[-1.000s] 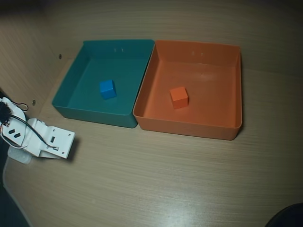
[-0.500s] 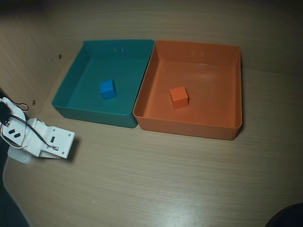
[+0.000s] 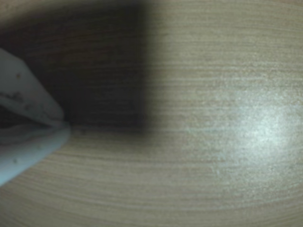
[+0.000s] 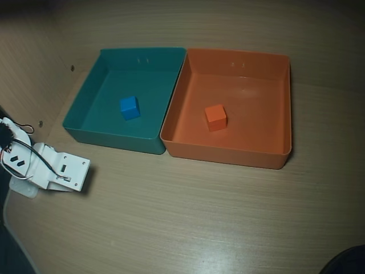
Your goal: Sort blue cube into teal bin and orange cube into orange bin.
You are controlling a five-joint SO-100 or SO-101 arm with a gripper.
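Nothing moved since earlier: we see blue cube (image 4: 129,107) in teal bin (image 4: 85,97), orange cube (image 4: 215,117) in orange bin (image 4: 282,103), sorted; gripper (image 3: 64,125) pressed together, empty, parked.

The wooden table (image 4: 199,217) carries the teal bin (image 4: 80,114) touching the orange bin (image 4: 274,154).

bare table (image 4: 188,217) open below teal bin (image 4: 85,130), orange bin (image 4: 228,154).
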